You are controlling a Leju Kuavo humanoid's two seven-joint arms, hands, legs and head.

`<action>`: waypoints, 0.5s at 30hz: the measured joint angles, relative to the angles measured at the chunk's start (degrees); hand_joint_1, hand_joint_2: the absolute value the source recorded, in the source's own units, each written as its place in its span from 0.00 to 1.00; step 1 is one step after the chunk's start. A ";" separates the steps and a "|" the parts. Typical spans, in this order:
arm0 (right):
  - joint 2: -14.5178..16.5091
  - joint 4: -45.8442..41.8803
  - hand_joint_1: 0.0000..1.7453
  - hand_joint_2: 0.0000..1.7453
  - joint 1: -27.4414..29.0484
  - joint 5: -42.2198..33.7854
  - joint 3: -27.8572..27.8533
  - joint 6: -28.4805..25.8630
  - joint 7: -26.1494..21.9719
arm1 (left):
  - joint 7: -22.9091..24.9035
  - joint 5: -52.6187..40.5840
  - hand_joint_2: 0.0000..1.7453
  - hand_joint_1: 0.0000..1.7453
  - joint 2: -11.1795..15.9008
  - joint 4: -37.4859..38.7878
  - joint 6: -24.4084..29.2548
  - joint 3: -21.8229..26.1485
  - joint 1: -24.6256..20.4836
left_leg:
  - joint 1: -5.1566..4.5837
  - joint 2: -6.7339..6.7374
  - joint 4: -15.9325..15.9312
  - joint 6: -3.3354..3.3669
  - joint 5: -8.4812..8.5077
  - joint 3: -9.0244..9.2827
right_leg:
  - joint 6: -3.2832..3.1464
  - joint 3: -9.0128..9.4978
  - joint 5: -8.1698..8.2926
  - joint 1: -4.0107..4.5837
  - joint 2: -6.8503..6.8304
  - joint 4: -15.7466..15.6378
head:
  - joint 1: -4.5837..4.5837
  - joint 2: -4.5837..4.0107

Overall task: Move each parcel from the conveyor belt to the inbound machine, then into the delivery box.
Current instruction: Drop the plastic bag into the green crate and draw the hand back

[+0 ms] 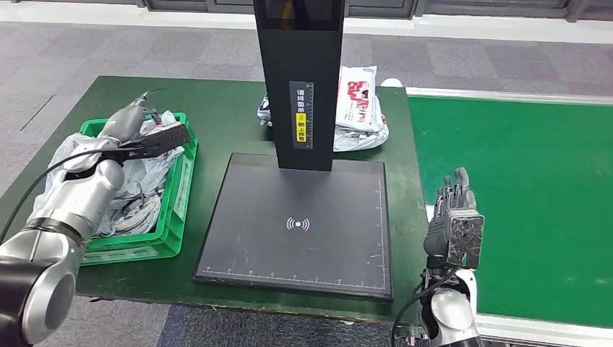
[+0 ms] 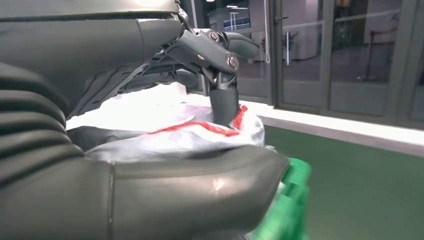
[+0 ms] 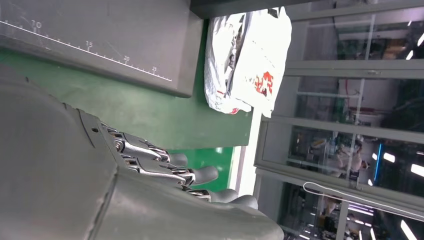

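Observation:
My left hand [image 1: 153,139] reaches over the far right corner of the green delivery crate [image 1: 137,253]. In the left wrist view my left hand [image 2: 100,65] has a white and silver parcel with red print [image 2: 190,132] between its thumb below and a dark finger pressing on top, above the crate's rim [image 2: 287,205]. The black inbound scanner plate [image 1: 296,224] lies bare. Another white parcel [image 1: 361,108] lies behind the scanner post [image 1: 300,87]. At the table's right edge my right hand [image 1: 454,224] stands open, fingers up, holding nothing.
The crate holds several crumpled grey and white parcels [image 1: 137,188]. The green conveyor belt [image 1: 520,202] runs along the right. In the right wrist view my right hand [image 3: 150,185] is near the plate's ruler edge [image 3: 100,40], with the far parcel [image 3: 247,55] beyond.

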 joint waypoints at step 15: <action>0.20 5.19 0.00 0.00 -4.85 -2.38 0.02 -0.78 -1.83 | -13.09 25.42 0.00 0.00 -8.50 -0.37 -6.58 0.52 6.42 | -0.05 -0.08 0.01 0.01 0.00 -0.02 | 0.01 0.01 0.01 -0.03 -0.06 0.00 | 0.00 0.00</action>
